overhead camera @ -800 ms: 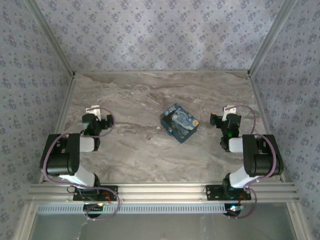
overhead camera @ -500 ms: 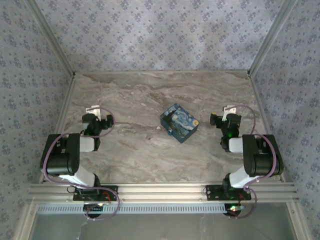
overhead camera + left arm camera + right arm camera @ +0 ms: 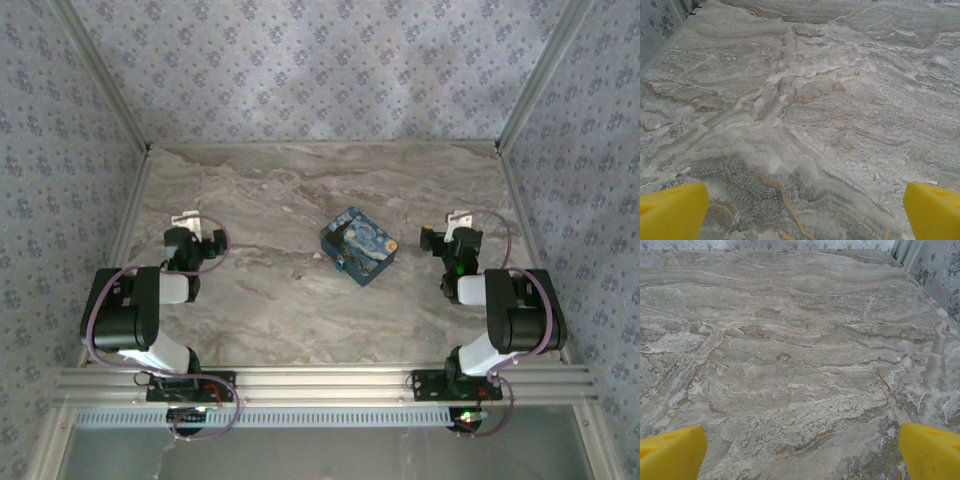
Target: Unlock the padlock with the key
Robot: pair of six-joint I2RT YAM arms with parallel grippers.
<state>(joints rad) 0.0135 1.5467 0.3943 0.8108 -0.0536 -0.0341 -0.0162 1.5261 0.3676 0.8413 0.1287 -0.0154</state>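
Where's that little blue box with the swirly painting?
In the top view, the blue box sits on the marble table near its middle, slightly right of centre, closer to the right arm than the left arm.

Box [image 3: 359, 246] on the table [image 3: 280, 185], between left arm [image 3: 140, 310] and right arm [image 3: 505, 310] (nearer the latter).

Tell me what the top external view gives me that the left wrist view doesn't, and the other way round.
Top external: the blue starry-pattern box lying mid-table, between the left arm and the right arm. Left wrist: a close look at the left pincer, its yellow fingertips spread wide with bare marble between them. Both: the marble table and a stretch of the patterned wall.
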